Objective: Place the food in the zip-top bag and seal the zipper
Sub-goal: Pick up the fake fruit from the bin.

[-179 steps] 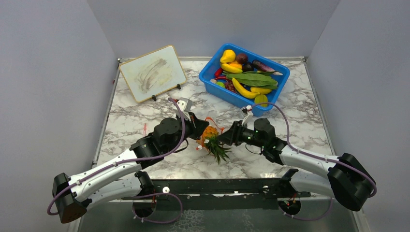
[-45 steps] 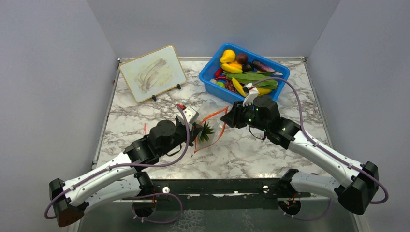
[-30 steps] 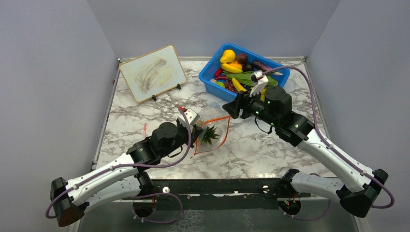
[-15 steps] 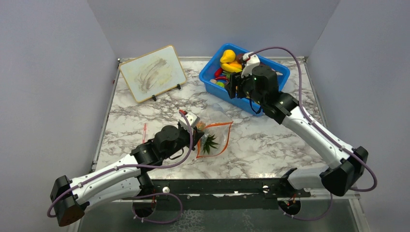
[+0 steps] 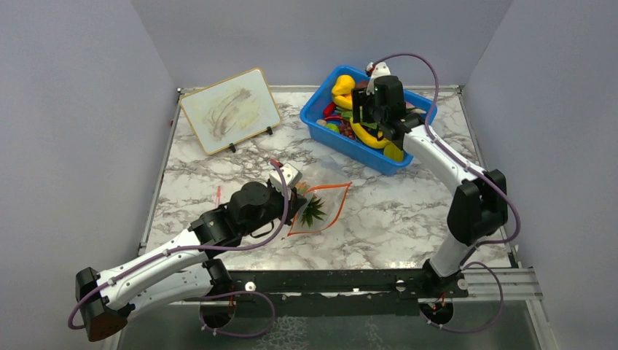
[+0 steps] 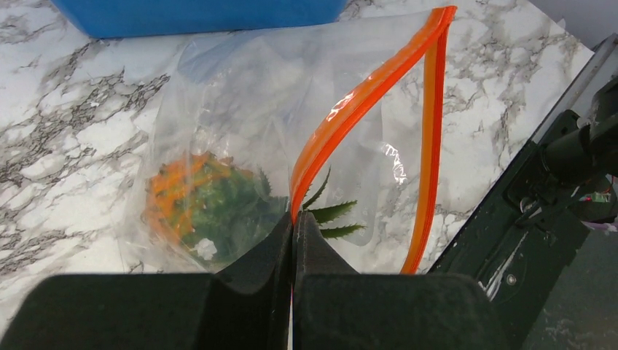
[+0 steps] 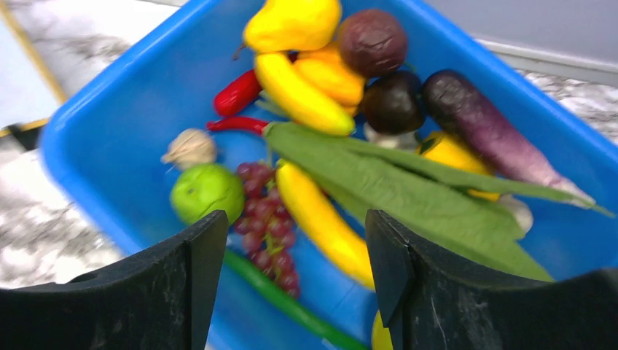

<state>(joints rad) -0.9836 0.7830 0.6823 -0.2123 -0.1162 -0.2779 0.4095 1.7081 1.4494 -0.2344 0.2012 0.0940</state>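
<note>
The clear zip-top bag point(image 5: 317, 208) lies mid-table with its mouth open; it also shows in the left wrist view point(image 6: 240, 131). Its orange zipper strip point(image 6: 364, 95) gapes in two strands. The orange pineapple point(image 6: 193, 208) with green crown point(image 5: 313, 210) lies inside the bag. My left gripper point(image 6: 293, 222) is shut on the zipper strip at the bag's near edge. My right gripper point(image 7: 297, 240) is open and empty above the blue bin point(image 5: 321, 124), over a yellow banana point(image 7: 321, 219) and red grapes point(image 7: 266, 233). More toy food fills the bin: dark round fruit point(image 7: 372, 40), green leaves point(image 7: 408, 182).
A small whiteboard point(image 5: 229, 109) on a stand sits at the back left. The blue bin also holds a green apple point(image 7: 206, 191), a red chilli point(image 7: 237, 91), a purple aubergine point(image 7: 481, 127) and a yellow pear point(image 7: 291, 22). Grey walls enclose the table.
My right arm has swung from the bag, back and up over the blue bin. The pineapple went into the bag. My left gripper keeps hold of the bag's mouth.
</note>
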